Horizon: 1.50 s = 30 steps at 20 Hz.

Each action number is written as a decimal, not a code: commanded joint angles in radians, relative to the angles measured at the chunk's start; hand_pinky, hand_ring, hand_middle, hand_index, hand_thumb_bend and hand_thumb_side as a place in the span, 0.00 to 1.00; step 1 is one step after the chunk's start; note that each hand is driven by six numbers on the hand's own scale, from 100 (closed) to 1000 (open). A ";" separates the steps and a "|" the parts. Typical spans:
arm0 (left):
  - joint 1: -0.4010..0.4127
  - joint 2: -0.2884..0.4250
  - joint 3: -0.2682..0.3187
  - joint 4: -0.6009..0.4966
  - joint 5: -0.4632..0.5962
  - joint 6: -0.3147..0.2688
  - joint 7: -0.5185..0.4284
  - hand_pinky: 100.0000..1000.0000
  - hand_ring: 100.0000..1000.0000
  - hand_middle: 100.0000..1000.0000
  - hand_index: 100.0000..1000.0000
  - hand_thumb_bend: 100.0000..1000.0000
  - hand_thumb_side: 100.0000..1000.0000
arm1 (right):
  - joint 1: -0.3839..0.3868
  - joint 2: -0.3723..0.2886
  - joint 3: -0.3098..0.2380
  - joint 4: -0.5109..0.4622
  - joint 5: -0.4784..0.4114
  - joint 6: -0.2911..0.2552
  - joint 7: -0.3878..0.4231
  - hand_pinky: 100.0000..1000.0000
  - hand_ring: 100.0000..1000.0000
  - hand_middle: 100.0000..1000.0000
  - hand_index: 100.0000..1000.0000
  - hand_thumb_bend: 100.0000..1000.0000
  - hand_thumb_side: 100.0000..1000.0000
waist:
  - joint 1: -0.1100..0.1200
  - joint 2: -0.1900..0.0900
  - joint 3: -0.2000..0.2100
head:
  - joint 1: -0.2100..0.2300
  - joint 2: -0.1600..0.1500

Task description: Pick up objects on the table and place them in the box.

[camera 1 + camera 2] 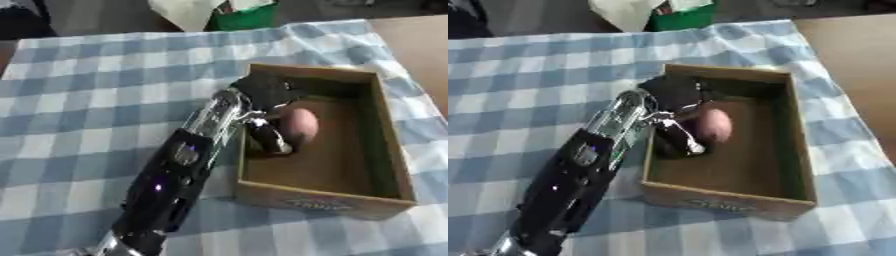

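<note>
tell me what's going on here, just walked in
The robot's left hand is reaching over the near-left wall of a cardboard box, which sits on a blue-and-white checked tablecloth. Its fingers are curled around a rounded pinkish-brown object inside the box, which looks to be at or near the box floor. The box looks otherwise empty, though the hand hides part of it. The right hand is not in view.

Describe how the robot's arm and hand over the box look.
The left arm has a glossy black forearm casing with small purple-blue lights and a round silver disc. Toward the wrist it turns into a clear, see-through section. The left hand is matte black with dark fingers; one finger shows silver trim.
</note>
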 commanded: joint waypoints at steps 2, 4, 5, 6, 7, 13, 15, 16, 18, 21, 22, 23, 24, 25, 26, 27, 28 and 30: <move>-0.017 0.018 0.021 -0.061 0.047 0.015 0.034 0.45 0.76 0.80 0.89 1.00 0.76 | -0.004 -0.027 -0.011 -0.015 -0.018 -0.013 -0.011 0.82 0.83 0.65 0.89 0.00 1.00 | -0.010 -0.029 0.000 | -0.002 -0.002; -0.015 0.025 0.032 -0.108 0.085 0.028 0.055 0.44 0.75 0.78 0.87 1.00 0.79 | -0.003 -0.032 -0.015 -0.015 -0.029 -0.023 -0.016 0.82 0.83 0.65 0.88 0.00 1.00 | -0.011 -0.031 0.001 | -0.006 0.001; -0.014 0.030 0.036 -0.130 0.106 0.036 0.063 0.44 0.74 0.78 0.86 1.00 0.81 | -0.003 -0.035 -0.017 -0.015 -0.037 -0.028 -0.019 0.81 0.83 0.65 0.88 0.00 1.00 | -0.012 -0.032 0.002 | -0.008 0.003; -0.011 0.035 0.045 -0.154 0.129 0.048 0.074 0.43 0.74 0.77 0.86 1.00 0.83 | -0.001 -0.038 -0.021 -0.015 -0.045 -0.036 -0.024 0.81 0.83 0.65 0.88 0.00 1.00 | -0.012 -0.034 0.002 | -0.009 0.005; -0.007 0.040 0.055 -0.179 0.152 0.062 0.085 0.44 0.74 0.77 0.86 1.00 0.86 | 0.001 -0.041 -0.025 -0.015 -0.052 -0.043 -0.030 0.81 0.83 0.65 0.88 0.00 1.00 | -0.013 -0.036 0.004 | -0.012 0.006; 0.048 0.058 0.087 -0.353 0.284 0.156 0.128 0.44 0.71 0.75 0.86 1.00 0.91 | 0.024 -0.046 -0.048 -0.015 -0.041 -0.052 -0.057 0.81 0.83 0.65 0.88 0.00 1.00 | -0.013 -0.050 0.037 | -0.043 0.021; 0.063 0.065 0.097 -0.421 0.339 0.201 0.148 0.44 0.71 0.75 0.86 1.00 0.93 | 0.027 -0.045 -0.050 -0.015 -0.029 -0.050 -0.065 0.81 0.83 0.65 0.88 0.00 1.00 | -0.013 -0.051 0.045 | -0.049 0.021; 0.070 0.068 0.105 -0.456 0.371 0.227 0.163 0.44 0.70 0.75 0.86 1.00 0.94 | 0.028 -0.045 -0.051 -0.015 -0.025 -0.050 -0.069 0.81 0.83 0.65 0.88 0.00 1.00 | -0.013 -0.051 0.048 | -0.052 0.020; 0.085 0.079 0.121 -0.516 0.436 0.280 0.195 0.43 0.69 0.74 0.86 1.00 1.00 | 0.030 -0.044 -0.052 -0.015 -0.016 -0.050 -0.075 0.81 0.83 0.64 0.88 0.00 1.00 | -0.014 -0.052 0.055 | -0.059 0.019; 0.116 0.102 0.145 -0.588 0.565 0.357 0.260 0.43 0.68 0.72 0.85 1.00 0.91 | 0.035 -0.043 -0.054 -0.015 -0.005 -0.050 -0.083 0.81 0.83 0.64 0.88 0.00 1.00 | -0.016 -0.054 0.071 | -0.073 0.021; 0.134 0.115 0.153 -0.606 0.614 0.378 0.279 0.43 0.67 0.71 0.85 1.00 0.90 | 0.037 -0.043 -0.055 -0.015 0.000 -0.049 -0.085 0.81 0.83 0.64 0.88 0.00 1.00 | -0.018 -0.054 0.079 | -0.081 0.021; 0.153 0.128 0.160 -0.624 0.667 0.395 0.299 0.43 0.66 0.70 0.84 1.00 0.89 | 0.040 -0.044 -0.057 -0.015 0.005 -0.050 -0.088 0.81 0.83 0.64 0.88 0.00 1.00 | -0.018 -0.055 0.086 | -0.088 0.021; 0.176 0.143 0.171 -0.642 0.719 0.412 0.324 0.43 0.66 0.69 0.84 0.95 0.89 | 0.044 -0.045 -0.058 -0.015 0.010 -0.050 -0.090 0.81 0.83 0.64 0.88 0.00 1.00 | -0.019 -0.056 0.094 | -0.097 0.022; 0.198 0.156 0.182 -0.661 0.773 0.427 0.351 0.42 0.65 0.69 0.83 0.88 0.89 | 0.047 -0.046 -0.060 -0.015 0.016 -0.051 -0.093 0.81 0.83 0.64 0.88 0.00 1.00 | -0.019 -0.057 0.101 | -0.104 0.024; 0.221 0.170 0.195 -0.681 0.829 0.441 0.384 0.42 0.64 0.68 0.84 0.81 0.89 | 0.050 -0.047 -0.062 -0.015 0.021 -0.052 -0.096 0.81 0.83 0.64 0.88 0.00 1.00 | -0.019 -0.059 0.108 | -0.113 0.025; 0.241 0.184 0.207 -0.700 0.883 0.455 0.419 0.41 0.64 0.68 0.83 0.79 0.88 | 0.054 -0.048 -0.063 -0.015 0.026 -0.052 -0.099 0.81 0.83 0.64 0.88 0.00 1.00 | -0.018 -0.060 0.114 | -0.119 0.026; 0.260 0.196 0.221 -0.716 0.930 0.468 0.454 0.40 0.62 0.66 0.83 0.57 0.85 | 0.057 -0.049 -0.065 -0.015 0.031 -0.052 -0.102 0.81 0.83 0.64 0.88 0.00 1.00 | -0.017 -0.062 0.121 | -0.127 0.028; 0.304 0.227 0.255 -0.752 1.038 0.496 0.547 0.38 0.58 0.62 0.75 0.27 0.65 | 0.064 -0.052 -0.069 -0.015 0.042 -0.052 -0.110 0.81 0.83 0.64 0.88 0.00 1.00 | -0.015 -0.066 0.136 | -0.141 0.031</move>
